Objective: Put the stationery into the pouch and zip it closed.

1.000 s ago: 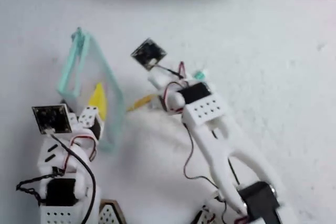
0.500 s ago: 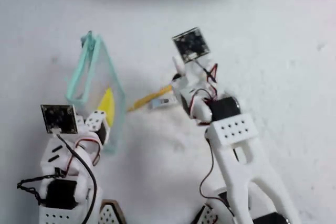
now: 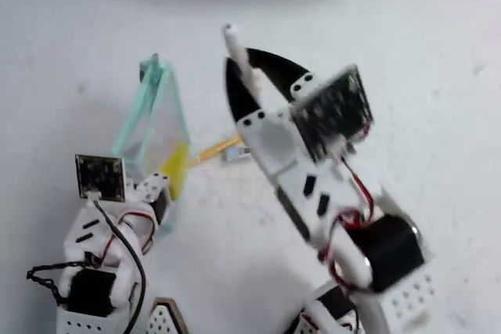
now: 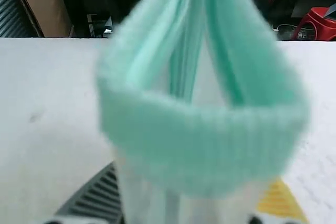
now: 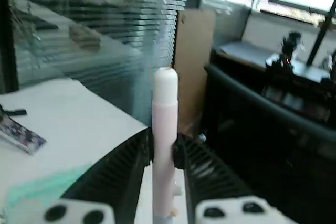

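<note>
Right claw, upper centre of the high view, pinches a white pen whose tip pokes past the jaws. Left claw, lower left, grips the teal pouch standing on edge, a yellow item inside it. A pencil lies on the table just right of the pouch.

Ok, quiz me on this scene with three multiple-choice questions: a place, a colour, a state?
1. Where does the yellow pencil lie?
A) on the table
B) on a shelf
C) on the floor

2. What colour edges the pouch?
A) red
B) mint green
C) black

3. How is the right tool?
A) open, empty
B) shut on a pale pen
C) shut on the pouch

Answers:
1. A: it lies flat on the white table.
2. B: the rim is mint green.
3. B: it clamps the pale pen.
</note>
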